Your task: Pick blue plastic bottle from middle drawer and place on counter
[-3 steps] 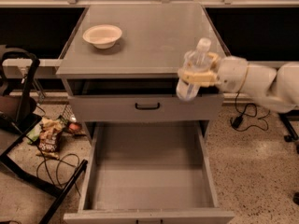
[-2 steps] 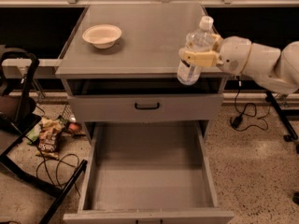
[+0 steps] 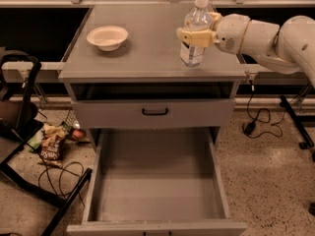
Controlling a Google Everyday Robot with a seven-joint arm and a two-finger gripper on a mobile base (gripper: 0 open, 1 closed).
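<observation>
The blue plastic bottle [image 3: 195, 29], clear with a white cap, stands upright over the right part of the counter [image 3: 147, 53]. My gripper [image 3: 196, 36] comes in from the right and is shut on the bottle's middle. The bottle's base is at or above the counter top; I cannot tell whether it touches. The middle drawer [image 3: 157, 181] is pulled out below and its floor is bare.
A cream bowl [image 3: 107, 37] sits on the counter's left part. A shut drawer front with a black handle [image 3: 155, 112] is above the open drawer. A black chair frame [image 3: 24, 132], snack bags [image 3: 49, 144] and cables lie on the floor at left.
My gripper has carried the bottle up and over the counter's front edge to above the right part of the top, and the bottle has turned from tilted to upright.
</observation>
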